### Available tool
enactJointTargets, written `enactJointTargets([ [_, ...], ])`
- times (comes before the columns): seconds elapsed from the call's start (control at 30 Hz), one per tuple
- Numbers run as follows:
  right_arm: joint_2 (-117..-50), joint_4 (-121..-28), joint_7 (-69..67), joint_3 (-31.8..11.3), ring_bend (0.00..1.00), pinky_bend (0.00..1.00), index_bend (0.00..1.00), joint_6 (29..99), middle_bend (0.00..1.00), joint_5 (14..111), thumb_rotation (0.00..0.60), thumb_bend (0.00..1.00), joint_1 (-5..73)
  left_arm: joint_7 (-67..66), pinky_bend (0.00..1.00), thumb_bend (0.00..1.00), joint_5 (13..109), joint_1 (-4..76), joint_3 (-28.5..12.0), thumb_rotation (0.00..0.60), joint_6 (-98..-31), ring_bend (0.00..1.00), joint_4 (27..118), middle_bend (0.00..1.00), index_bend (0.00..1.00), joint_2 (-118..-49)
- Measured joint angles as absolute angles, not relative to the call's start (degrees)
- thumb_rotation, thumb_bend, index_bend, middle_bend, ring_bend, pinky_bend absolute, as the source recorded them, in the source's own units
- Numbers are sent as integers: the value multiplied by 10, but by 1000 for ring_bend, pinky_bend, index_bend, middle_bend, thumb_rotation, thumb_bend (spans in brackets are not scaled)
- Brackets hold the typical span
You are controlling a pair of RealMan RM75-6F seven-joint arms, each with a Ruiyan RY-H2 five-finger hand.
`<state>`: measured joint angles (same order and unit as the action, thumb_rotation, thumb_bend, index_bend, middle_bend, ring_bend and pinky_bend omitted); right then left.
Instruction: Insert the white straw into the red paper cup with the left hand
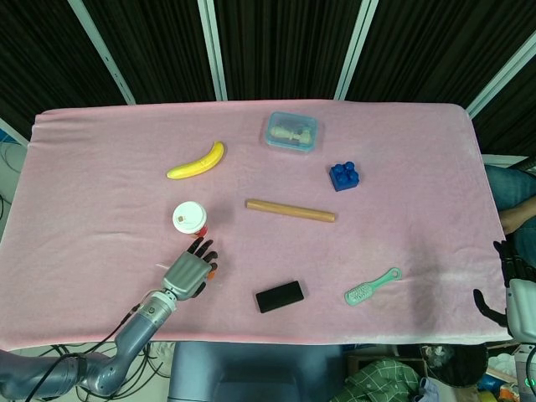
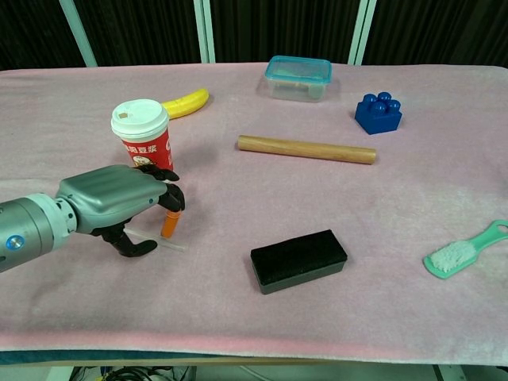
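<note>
One left robot hand (image 2: 119, 198), fingers spread, partly covers the white straw (image 2: 171, 245) beside the red paper cup (image 2: 144, 141).

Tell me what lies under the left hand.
Under the left hand the white straw lies flat on the pink table cover. Both its ends poke out past the hand; part of the rest is covered, so contact is unclear.

From overhead I see my left hand (image 1: 189, 270) lying palm-down on the pink surface (image 1: 402, 167), fingers pointing up toward the red paper cup (image 1: 189, 219), which stands upright with its white lid on just beyond the fingertips. A banana (image 1: 196, 161), lidded blue box (image 1: 291, 131), blue brick (image 1: 343, 176), wooden rod (image 1: 290, 209), black block (image 1: 280, 296) and teal brush (image 1: 372, 286) lie spread about. My right hand (image 1: 508, 276) sits at the frame's right edge, off the surface.
</note>
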<state>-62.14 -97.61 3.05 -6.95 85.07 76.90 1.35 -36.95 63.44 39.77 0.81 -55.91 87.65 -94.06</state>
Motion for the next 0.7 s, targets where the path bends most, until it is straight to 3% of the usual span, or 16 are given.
enactJointTargets([
  [0.7, -622, -977, 30, -70, 159, 199, 25, 850, 47, 768, 600, 280, 14, -367, 25, 392, 645, 395, 12, 600, -554, 18, 872, 227, 532, -944],
])
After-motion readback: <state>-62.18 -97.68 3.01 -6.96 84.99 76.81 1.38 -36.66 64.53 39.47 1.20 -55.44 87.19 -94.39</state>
